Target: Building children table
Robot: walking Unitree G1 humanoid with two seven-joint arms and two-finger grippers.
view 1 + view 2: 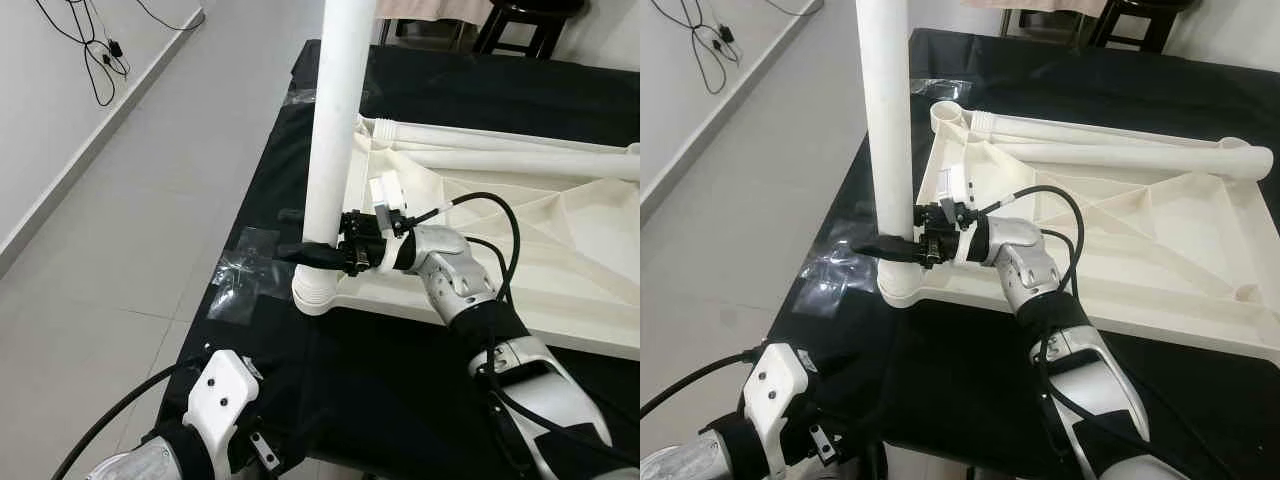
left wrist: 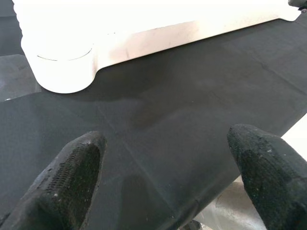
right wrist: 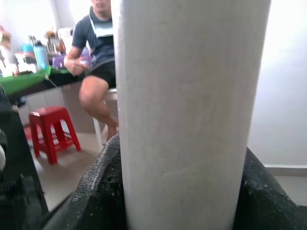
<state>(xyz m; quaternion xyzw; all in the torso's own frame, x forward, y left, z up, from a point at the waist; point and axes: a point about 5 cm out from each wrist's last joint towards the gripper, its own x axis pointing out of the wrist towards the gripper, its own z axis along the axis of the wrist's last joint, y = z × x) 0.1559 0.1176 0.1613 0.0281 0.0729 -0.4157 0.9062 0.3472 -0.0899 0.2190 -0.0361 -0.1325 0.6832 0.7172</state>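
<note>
A tall white table leg stands straight up in the round corner socket of the white table top. The table top lies upside down on a bench covered with black cloth. The socket is at the corner nearest the robot's left side.

The right end effector is squeezed tight around the leg, low down, just above the socket. One black finger presses on each side of the white tube.

Two more white legs lie flat on the far part of the table top, side by side.

The left end effector is low at the near edge of the bench. Its two black fingers are spread wide apart and hold nothing. They point at the cloth, near the socket corner.

Some clear plastic wrap lies on the cloth beside the socket. The floor has pale tiles, and black cables hang by the wall. A person sits on a stool, with a red stool close by.
</note>
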